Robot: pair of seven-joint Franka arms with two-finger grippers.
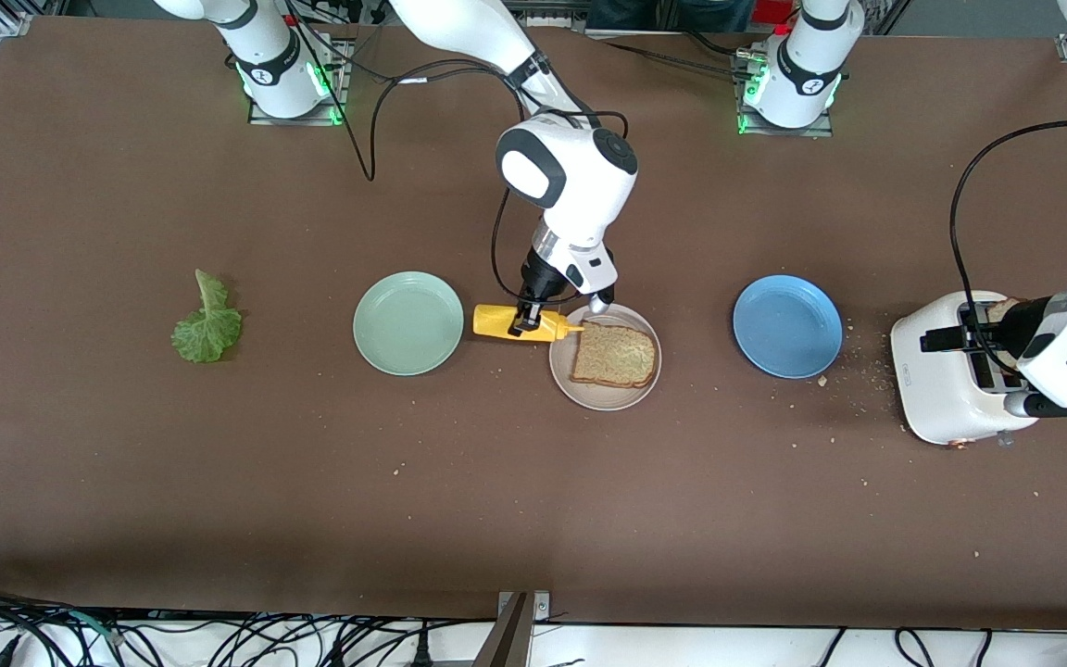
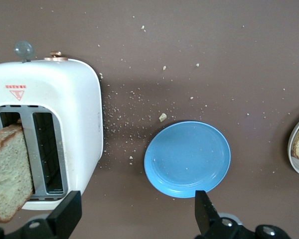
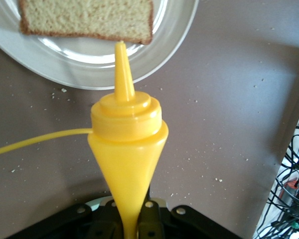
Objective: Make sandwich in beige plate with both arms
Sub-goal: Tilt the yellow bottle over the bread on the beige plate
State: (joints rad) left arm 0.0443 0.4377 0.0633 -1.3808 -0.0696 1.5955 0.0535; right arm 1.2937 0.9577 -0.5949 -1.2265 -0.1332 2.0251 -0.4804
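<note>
A brown bench (image 1: 126,445) carries everything. Mid-bench, the right gripper (image 1: 528,322) clenches the yellow squeeze bottle (image 1: 520,322), which should stay tipped with its nozzle over the toast (image 1: 614,356) on the beige plate (image 1: 589,394). The left gripper (image 2: 134,214), jaws spread, waits over the toaster (image 1: 946,389).

One speckled brown toast slice (image 1: 614,356) lies flat on the round beige plate (image 1: 580,394) at mid-tabletop. A second slice (image 2: 9,172) stands tilted in the white toaster's (image 1: 941,389) slot at the left arm's end. The crinkled green lettuce leaf (image 1: 207,322) lies on the tabletop toward the right arm's end.
</note>
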